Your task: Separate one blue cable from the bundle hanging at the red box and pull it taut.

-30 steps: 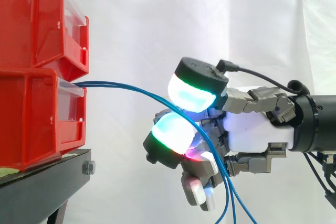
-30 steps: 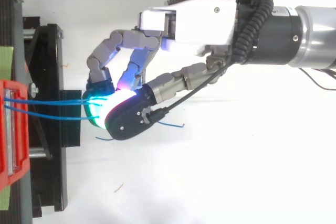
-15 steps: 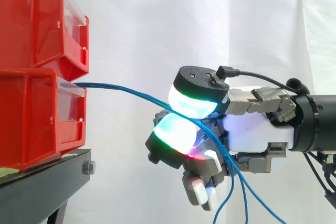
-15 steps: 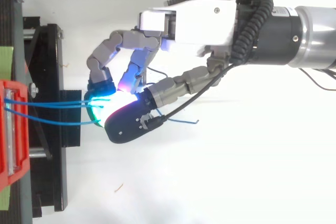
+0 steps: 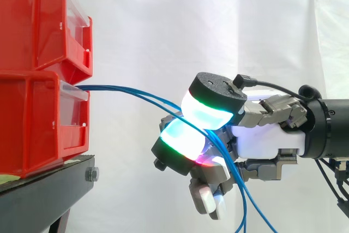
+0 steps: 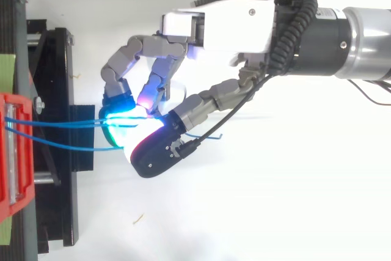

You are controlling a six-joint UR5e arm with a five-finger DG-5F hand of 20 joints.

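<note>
Robot hand (image 5: pixel 264 135) on level arm from the right, fingers curled, two glowing fingertips (image 5: pixel 204 114) pressed together.

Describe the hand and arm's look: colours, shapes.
The hand has a white boxy palm shell and grey metal segmented fingers. Their pads are thick, rounded, black-backed, glowing cyan, green and magenta. The arm is a black cylinder, then silver.

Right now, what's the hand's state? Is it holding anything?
Hand: closed, fingers pinching the blue cables that run from the lower red bin.
</note>
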